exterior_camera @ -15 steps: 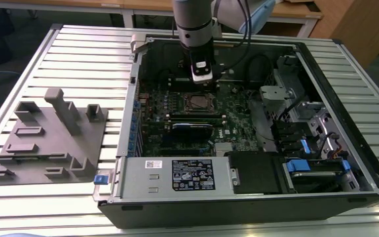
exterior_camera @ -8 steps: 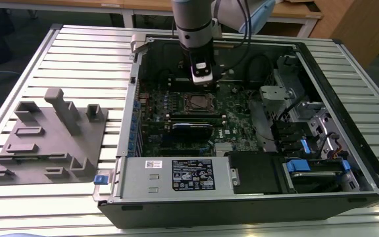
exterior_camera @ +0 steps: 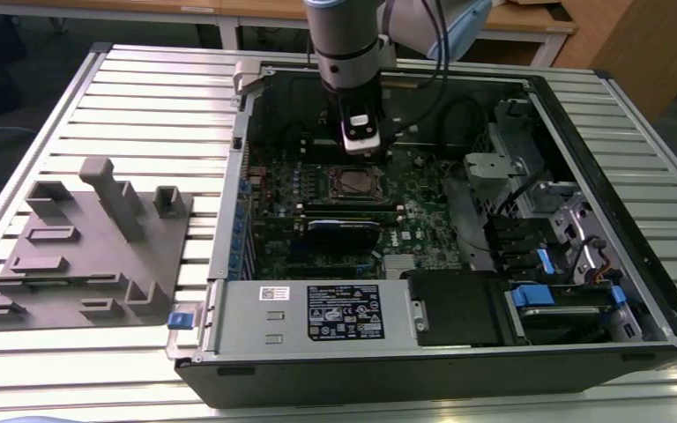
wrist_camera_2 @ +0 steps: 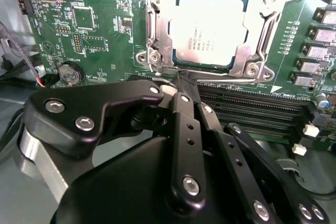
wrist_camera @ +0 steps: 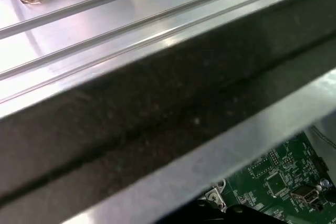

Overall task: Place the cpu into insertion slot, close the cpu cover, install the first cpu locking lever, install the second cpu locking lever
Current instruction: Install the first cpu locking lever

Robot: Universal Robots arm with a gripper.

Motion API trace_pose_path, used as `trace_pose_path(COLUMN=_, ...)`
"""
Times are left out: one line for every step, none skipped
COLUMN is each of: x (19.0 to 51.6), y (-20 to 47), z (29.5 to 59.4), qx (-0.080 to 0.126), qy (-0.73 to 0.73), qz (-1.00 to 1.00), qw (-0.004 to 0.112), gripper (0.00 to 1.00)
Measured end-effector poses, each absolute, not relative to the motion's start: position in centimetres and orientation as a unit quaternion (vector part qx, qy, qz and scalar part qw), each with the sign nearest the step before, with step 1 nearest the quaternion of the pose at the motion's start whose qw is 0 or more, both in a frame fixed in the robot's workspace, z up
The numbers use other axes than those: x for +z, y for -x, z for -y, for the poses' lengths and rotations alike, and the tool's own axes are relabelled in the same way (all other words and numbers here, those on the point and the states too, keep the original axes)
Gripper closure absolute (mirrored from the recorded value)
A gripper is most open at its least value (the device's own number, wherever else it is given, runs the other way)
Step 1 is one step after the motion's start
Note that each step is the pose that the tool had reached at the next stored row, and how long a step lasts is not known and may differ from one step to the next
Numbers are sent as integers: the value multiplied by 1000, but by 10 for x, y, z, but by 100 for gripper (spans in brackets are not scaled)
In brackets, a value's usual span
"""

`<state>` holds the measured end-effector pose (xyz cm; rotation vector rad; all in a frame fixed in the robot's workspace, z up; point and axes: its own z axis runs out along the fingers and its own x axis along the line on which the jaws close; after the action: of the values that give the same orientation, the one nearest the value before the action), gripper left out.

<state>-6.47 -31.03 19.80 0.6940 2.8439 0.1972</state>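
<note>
In the second wrist view the cpu (wrist_camera_2: 210, 27) lies flat in the insertion slot (wrist_camera_2: 157, 35), its silver-grey top facing up. The cpu cover (wrist_camera_2: 247, 61) is down over it, framing the chip. My gripper (wrist_camera_2: 186, 80) is shut with nothing between its black fingers, and its tip sits just off the socket's edge, on the side of the memory slots. In the exterior view the gripper (exterior_camera: 360, 152) hangs inside the open computer case, just behind the insertion slot (exterior_camera: 356, 183). I cannot make out how the locking levers lie.
Long black memory slots (wrist_camera_2: 247, 114) run beside the socket, and a coin battery (wrist_camera_2: 69, 73) sits on the green board. A grey fixture plate (exterior_camera: 80, 247) lies at the exterior view's left. A power supply (exterior_camera: 315, 313) and drive cages (exterior_camera: 550, 229) fill the case. The case wall (wrist_camera: 157, 103) is close by.
</note>
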Motion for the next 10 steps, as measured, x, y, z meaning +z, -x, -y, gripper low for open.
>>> trace_pose_path(x=198, y=65, z=311, qx=67, qy=-235, qz=-964, qw=104, gripper=89)
trace_pose_path(x=197, y=65, z=311, qx=67, qy=-235, qz=-964, qw=105, gripper=89)
trace_pose_path(x=197, y=65, z=311, qx=67, qy=-235, qz=-964, qw=105, gripper=89)
trace_pose_path(x=196, y=65, z=311, qx=67, qy=-235, qz=-964, qw=106, gripper=89)
trace_pose_path(x=196, y=65, z=311, qx=67, qy=-235, qz=-964, qw=106, gripper=89)
trace_pose_path(x=195, y=65, z=311, qx=68, qy=-235, qz=-964, qw=107, gripper=89)
trace_pose_path(x=195, y=65, z=311, qx=68, qy=-235, qz=-964, qw=107, gripper=89)
trace_pose_path(x=194, y=65, z=311, qx=68, qy=-235, qz=-964, qw=108, gripper=89)
trace_pose_path(x=194, y=65, z=311, qx=68, qy=-235, qz=-964, qw=109, gripper=89)
trace_pose_path(x=193, y=65, z=311, qx=68, qy=-235, qz=-963, qw=110, gripper=89)
